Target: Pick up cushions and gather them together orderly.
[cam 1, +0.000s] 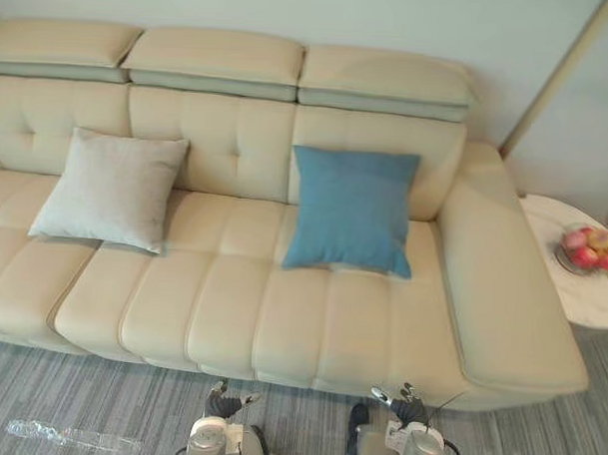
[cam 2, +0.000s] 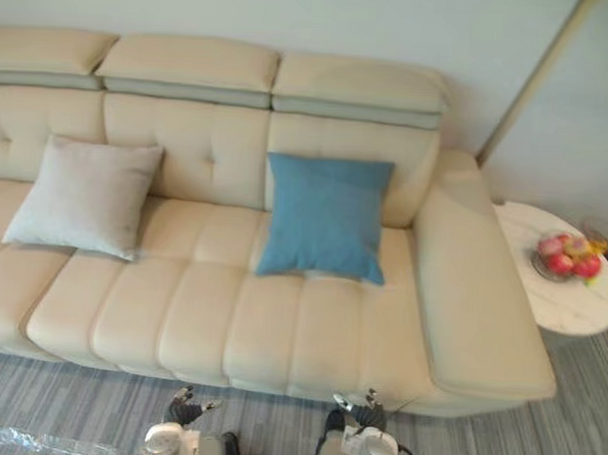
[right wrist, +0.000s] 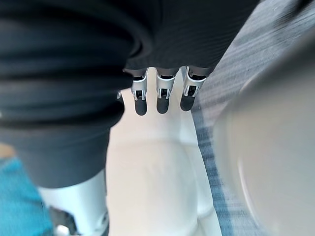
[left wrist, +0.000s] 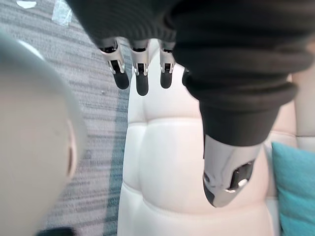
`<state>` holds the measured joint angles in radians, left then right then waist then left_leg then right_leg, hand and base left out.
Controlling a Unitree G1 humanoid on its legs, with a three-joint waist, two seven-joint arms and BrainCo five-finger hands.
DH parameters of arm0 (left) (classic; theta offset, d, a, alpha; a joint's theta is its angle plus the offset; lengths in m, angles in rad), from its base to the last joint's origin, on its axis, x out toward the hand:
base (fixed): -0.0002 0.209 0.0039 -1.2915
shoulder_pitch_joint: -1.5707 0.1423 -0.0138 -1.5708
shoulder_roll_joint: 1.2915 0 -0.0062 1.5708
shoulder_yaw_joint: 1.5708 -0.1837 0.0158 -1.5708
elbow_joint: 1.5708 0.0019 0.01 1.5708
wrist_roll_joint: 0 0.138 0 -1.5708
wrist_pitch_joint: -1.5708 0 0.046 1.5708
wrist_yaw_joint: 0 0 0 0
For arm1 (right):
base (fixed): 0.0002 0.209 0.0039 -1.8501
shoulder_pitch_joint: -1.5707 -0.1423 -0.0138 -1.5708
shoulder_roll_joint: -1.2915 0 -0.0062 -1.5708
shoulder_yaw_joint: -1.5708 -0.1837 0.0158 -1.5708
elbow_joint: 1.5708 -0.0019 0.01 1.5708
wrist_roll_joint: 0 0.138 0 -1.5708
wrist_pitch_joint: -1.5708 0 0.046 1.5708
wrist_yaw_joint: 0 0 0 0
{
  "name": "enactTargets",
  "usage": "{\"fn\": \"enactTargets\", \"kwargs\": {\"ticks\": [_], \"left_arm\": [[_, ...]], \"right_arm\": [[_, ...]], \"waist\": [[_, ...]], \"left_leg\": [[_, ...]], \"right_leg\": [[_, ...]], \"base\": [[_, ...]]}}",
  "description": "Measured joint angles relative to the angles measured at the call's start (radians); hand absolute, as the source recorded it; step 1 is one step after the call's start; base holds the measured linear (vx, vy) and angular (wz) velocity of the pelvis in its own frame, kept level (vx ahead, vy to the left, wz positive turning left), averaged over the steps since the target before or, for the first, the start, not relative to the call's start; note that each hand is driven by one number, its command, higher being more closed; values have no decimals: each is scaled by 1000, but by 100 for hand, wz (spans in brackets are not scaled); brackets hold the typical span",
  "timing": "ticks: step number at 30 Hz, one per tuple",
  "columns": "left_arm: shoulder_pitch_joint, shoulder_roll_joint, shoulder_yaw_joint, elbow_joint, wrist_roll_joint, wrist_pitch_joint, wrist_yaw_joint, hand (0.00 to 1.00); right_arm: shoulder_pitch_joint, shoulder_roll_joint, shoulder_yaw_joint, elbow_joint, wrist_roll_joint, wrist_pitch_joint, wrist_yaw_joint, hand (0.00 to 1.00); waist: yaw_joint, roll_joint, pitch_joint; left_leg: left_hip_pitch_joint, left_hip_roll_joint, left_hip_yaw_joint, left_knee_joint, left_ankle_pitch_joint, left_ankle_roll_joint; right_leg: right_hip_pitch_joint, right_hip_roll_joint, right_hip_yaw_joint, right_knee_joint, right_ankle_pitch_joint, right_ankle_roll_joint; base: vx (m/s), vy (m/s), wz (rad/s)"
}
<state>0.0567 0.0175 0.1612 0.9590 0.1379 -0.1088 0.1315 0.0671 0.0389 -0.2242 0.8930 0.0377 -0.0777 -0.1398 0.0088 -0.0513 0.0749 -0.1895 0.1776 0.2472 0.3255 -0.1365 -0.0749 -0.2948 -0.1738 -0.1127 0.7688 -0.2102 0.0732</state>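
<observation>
A blue cushion (cam 1: 352, 209) leans upright against the backrest of the cream sofa (cam 1: 231, 315), right of its middle. A light grey cushion (cam 1: 111, 189) leans against the backrest at the left. Both hands hang low in front of the sofa's front edge, far from the cushions: my left hand (cam 1: 228, 401) and my right hand (cam 1: 403, 403). In the wrist views the left hand's fingers (left wrist: 141, 73) and the right hand's fingers (right wrist: 162, 96) are straight and hold nothing. A strip of the blue cushion (left wrist: 295, 187) shows past the left thumb.
A round white side table (cam 1: 582, 287) stands right of the sofa's arm, with a bowl of red fruit (cam 1: 591, 250) on it. A clear plastic wrapper (cam 1: 72, 436) lies on the grey striped carpet at the lower left.
</observation>
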Motion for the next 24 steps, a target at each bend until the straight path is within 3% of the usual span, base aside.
{"fn": "enactTargets", "kwargs": {"ticks": [1, 2, 3, 4, 5, 6, 10, 21, 22, 24], "left_arm": [[-4, 1, 17, -5, 0, 2, 0, 0], [-19, 1, 33, 2, 0, 8, 1, 0], [-25, -25, 58, 10, 0, 10, 0, 0], [-26, -54, 78, 16, -1, 12, 0, 0], [-22, -55, 94, 20, -2, 12, 0, 0], [-26, -49, 94, 38, -2, 15, 1, 0], [-25, -52, 91, 46, -5, 13, -1, 0], [-4, -39, 92, 59, -2, 14, -9, 0], [17, 7, 75, 95, 17, 16, -28, 0], [17, 7, 75, 95, 17, 16, -28, 0]], "right_arm": [[2, 1, -2, 4, -1, 0, 0, 0], [14, 3, -10, 15, -7, -1, 1, 0], [4, -11, -34, 29, -27, -1, -2, 0], [-5, -21, -47, 30, -36, 0, -2, 0], [-10, -16, -47, 35, -36, -1, -2, 0], [-6, -14, -51, 67, -36, 0, -1, 0], [14, -12, -108, 86, -35, 10, 4, 0], [33, -19, -136, 112, -35, 17, 21, 0], [17, -38, -155, 186, -16, 17, 36, 0], [17, -38, -155, 186, -16, 17, 36, 0]], "waist": [[0, -29, -5], [9, -36, -14], [45, -4, -35], [49, 50, -42], [51, 41, -43], [43, 38, -46], [39, 28, -53], [30, 34, -59], [16, 30, -34], [16, 30, -34]], "left_leg": [[0, -12, -14, 0, 6, -13], [-10, -28, -43, 0, 21, -41], [-34, -25, -72, 7, 18, -32], [-45, 11, -99, -18, 22, -24], [-39, 2, -88, -39, 40, -38], [-22, 5, -96, -79, 61, -33], [58, -2, -103, -203, 132, -47], [159, -64, -123, -326, 177, -36], [247, -99, -130, -428, 198, -24], [247, -99, -130, -428, 198, -24]], "right_leg": [[9, 0, 6, -30, -21, 10], [39, 21, 4, -121, -55, 20], [105, 74, 5, -333, -79, -40], [128, 107, -17, -390, -48, -46], [119, 91, -41, -409, -18, -33], [133, 107, -42, -434, 1, -48], [177, 118, -48, -489, 22, -48], [269, 79, -68, -569, 47, -23], [351, 60, -83, -633, 49, -11], [351, 60, -83, -633, 49, -11]], "base": [[-36, -235, 13], [-19, -150, -43], [7, -81, -76], [-31, -48, -93], [-57, -39, -48], [-56, -75, -20], [-16, -52, 4], [37, 42, 9], [0, 0, 0], [0, 0, 0]]}}
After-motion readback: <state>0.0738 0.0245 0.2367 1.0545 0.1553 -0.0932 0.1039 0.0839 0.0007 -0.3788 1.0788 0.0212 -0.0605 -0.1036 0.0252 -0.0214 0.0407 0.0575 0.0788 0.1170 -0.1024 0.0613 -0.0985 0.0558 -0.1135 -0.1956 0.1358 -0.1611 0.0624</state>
